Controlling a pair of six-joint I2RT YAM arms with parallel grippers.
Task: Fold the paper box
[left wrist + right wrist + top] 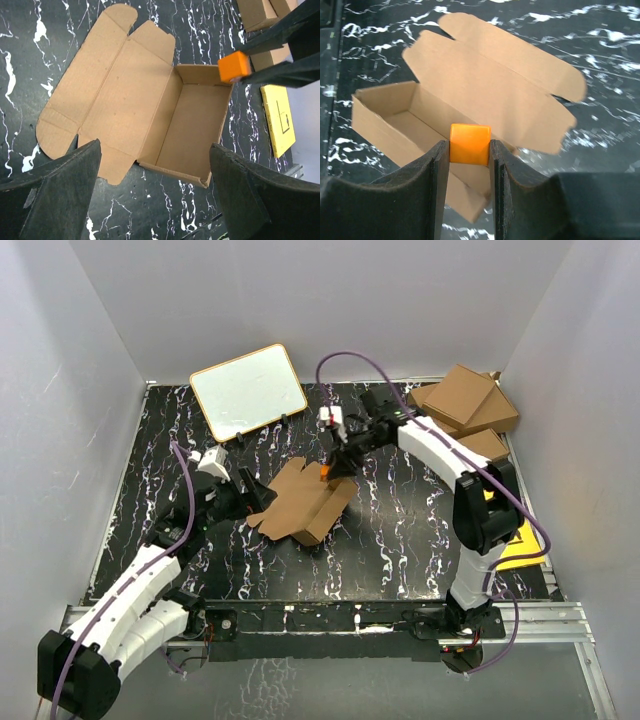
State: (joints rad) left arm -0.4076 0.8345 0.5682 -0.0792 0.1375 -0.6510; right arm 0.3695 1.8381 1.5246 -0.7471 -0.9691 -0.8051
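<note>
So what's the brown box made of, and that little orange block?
The paper box looks like thin brown cardboard, matte, with pressed crease lines and cut tabs. The orange block looks like smooth plastic or rubber, evenly coloured with rounded edges; hard to say which.

The paper box [140, 100] was plain brown cardboard, matt and slightly fibrous, with pressed crease lines. Under it the table [30, 60] looked smooth, black with white marble-like veining. The fingers [420, 200] of the right gripper [468, 150] were matt black with a fine grainy texture, and the orange block [469, 144] between them looked smooth and plastic. In the top view, the board [248, 390] at upper left had a smooth white face and a pale wood-coloured rim. The arm shells [140, 590] were smooth white plastic, and the rail [540, 615] along the bottom was bare metal.
</note>
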